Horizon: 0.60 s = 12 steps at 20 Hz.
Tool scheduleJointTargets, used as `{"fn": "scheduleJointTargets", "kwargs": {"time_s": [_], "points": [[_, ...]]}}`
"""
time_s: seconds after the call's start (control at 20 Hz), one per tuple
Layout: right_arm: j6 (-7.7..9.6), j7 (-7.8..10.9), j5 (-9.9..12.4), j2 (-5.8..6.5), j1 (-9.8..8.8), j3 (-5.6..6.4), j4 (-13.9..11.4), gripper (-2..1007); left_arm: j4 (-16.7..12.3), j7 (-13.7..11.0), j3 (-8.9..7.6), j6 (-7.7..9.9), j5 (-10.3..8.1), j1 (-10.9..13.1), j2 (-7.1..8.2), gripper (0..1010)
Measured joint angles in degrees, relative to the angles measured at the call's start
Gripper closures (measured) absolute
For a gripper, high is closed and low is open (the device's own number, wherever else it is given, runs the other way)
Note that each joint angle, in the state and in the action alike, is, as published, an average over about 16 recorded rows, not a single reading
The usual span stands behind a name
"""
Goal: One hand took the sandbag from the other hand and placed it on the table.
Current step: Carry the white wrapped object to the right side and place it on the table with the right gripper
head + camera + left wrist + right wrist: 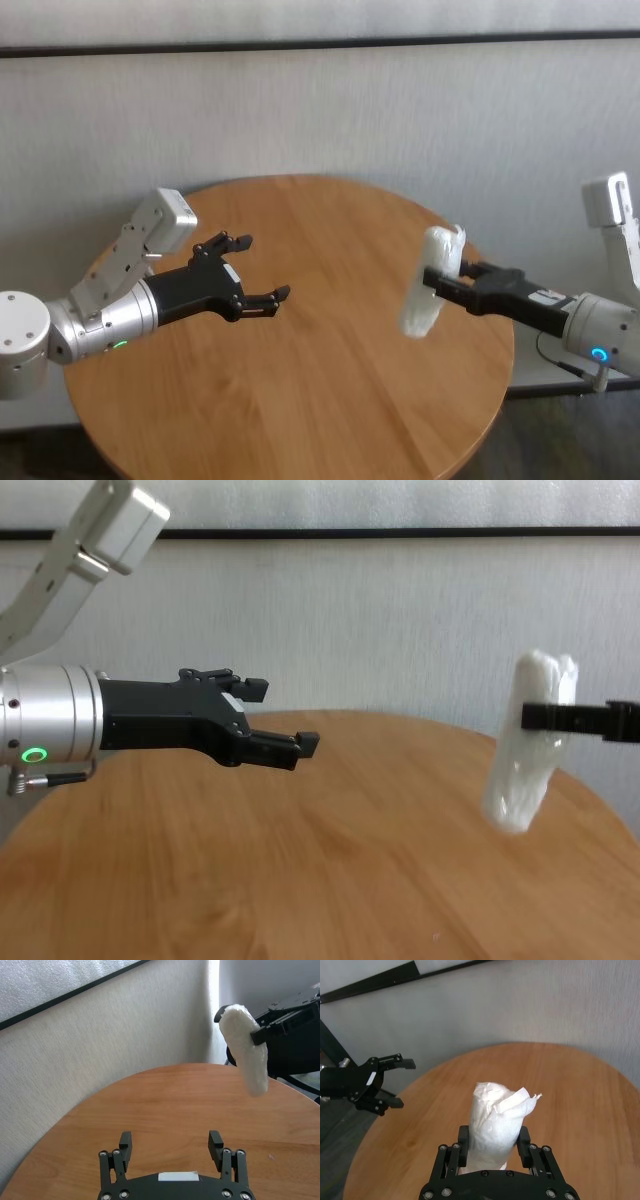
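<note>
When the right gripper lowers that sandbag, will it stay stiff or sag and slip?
Probably sags a little: the sandbag hangs nearly upright from the right gripper, its lower end drooping free above the table. Its crinkled plastic skin may slide in a loose pinch. The open left gripper should stay still.

The head camera looks steeply down over the round table [300,400]; the chest camera sits low, nearly level with its top. Each wrist camera peers along its own fingers, seemingly facing the other across the shared tabletop.
</note>
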Motion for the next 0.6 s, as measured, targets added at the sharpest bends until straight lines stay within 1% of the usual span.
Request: {"fn": "scheduleJointTargets", "kwargs": {"time_s": [0.1, 0.25, 0.45, 0.6], "points": [[2.00, -0.29, -0.1, 0.76, -0.22, -0.37, -0.7, 431, 0.0, 0.0, 0.00, 0.00, 0.00, 0.0, 0.00, 7], [4.33, -0.85, -0.3, 1.02, 0.03, -1.10, -0.6, 431, 0.0, 0.0, 0.00, 0.00, 0.00, 0.0, 0.00, 7], [6.94, -1.72, -1.1, 0.54, 1.31, -2.40, 0.7, 431, 0.0, 0.0, 0.00, 0.00, 0.00, 0.0, 0.00, 7], [8.49, -2.18, -2.3, -0.26, 2.96, -3.61, 2.3, 431, 0.0, 0.0, 0.00, 0.00, 0.00, 0.0, 0.00, 7]]}}
